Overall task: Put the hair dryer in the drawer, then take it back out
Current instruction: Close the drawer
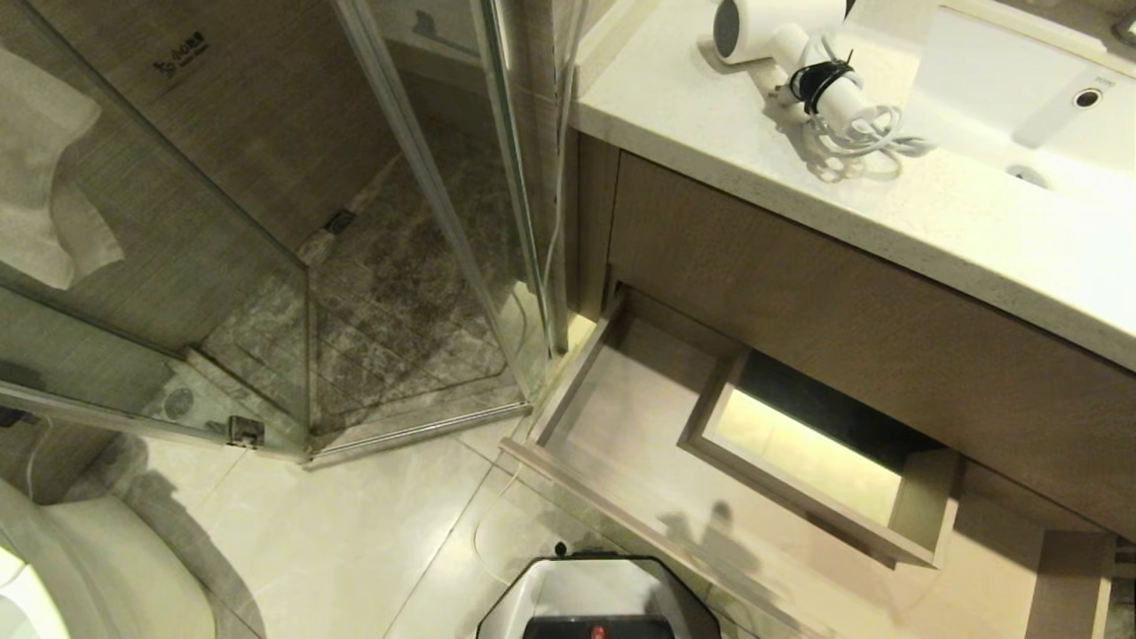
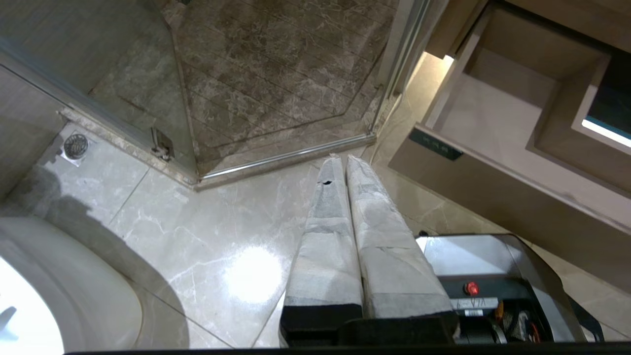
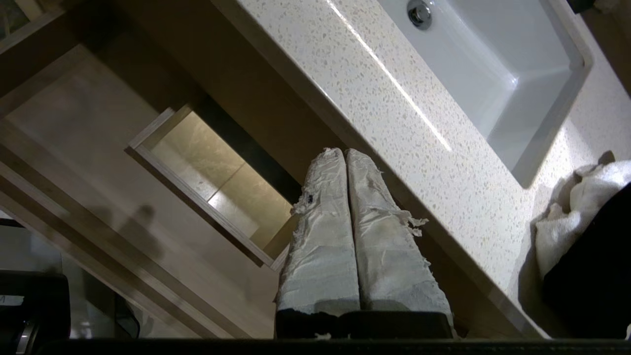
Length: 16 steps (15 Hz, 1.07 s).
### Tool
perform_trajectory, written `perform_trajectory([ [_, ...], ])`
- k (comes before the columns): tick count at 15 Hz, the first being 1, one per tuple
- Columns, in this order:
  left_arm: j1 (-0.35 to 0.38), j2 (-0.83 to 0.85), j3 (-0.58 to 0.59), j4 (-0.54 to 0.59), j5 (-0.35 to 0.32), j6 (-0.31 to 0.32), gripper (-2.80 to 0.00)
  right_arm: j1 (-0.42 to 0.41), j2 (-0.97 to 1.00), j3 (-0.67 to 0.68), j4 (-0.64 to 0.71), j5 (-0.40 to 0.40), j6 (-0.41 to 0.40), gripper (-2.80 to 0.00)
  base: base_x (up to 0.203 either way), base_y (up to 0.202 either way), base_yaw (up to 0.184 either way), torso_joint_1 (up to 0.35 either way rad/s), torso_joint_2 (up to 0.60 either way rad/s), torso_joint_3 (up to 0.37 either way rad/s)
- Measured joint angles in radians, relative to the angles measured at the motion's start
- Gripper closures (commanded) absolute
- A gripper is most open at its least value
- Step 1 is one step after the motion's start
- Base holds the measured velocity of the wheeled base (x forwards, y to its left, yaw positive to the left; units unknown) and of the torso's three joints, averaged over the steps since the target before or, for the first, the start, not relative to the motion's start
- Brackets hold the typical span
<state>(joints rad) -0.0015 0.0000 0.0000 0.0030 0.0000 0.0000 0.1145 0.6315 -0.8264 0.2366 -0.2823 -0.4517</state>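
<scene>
Bathroom vanity, speckled pale surface (image 1: 932, 213). Item: hair dryer (image 1: 781, 35), white, lying on its side beside the basin (image 1: 1003, 80), cord (image 1: 865, 138) bundled loose at the handle end. Judged light, rigid, smooth-shelled and apt to slip; best taken across the slim handle, clear of trailing cord. Drawer (image 1: 621, 417) below stood pulled open, nothing in it. Right hand (image 3: 345, 153) closed and holding nothing, over the drawer edge; left hand (image 2: 343, 159) likewise closed, parked above the floor.

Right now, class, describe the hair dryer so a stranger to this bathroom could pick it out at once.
Find the pale speckled countertop above the open drawer. Left of the white sink lies the hair dryer: a white barrel with a dark grey round end, its white cord bundled by a black tie.
</scene>
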Motion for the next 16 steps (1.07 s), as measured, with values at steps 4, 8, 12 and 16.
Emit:
perform_trajectory([
  [4, 0.000, 0.000, 0.000, 0.000, 0.000, 0.000, 0.00, -0.001, -0.030, 0.014, -0.005, -0.001, 0.000, 0.00, 0.000, 0.000, 0.000, -0.214, -0.10, -0.315],
  [8, 0.000, 0.000, 0.000, 0.000, 0.000, 0.000, 0.00, -0.001, -0.053, 0.035, -0.015, 0.000, 0.001, 0.00, 0.000, 0.000, 0.000, -0.174, -0.16, -0.335],
  [12, 0.000, 0.000, 0.000, 0.000, 0.000, 0.000, 0.00, -0.001, -0.069, 0.052, -0.028, -0.002, 0.000, 0.00, 0.000, 0.000, 0.000, -0.187, -0.06, -0.226],
  [16, 0.000, 0.000, 0.000, 0.000, 0.000, 0.000, 0.00, -0.001, -0.079, 0.066, -0.032, -0.003, 0.002, 0.00, 0.000, 0.000, 0.000, -0.215, 0.33, 0.079],
])
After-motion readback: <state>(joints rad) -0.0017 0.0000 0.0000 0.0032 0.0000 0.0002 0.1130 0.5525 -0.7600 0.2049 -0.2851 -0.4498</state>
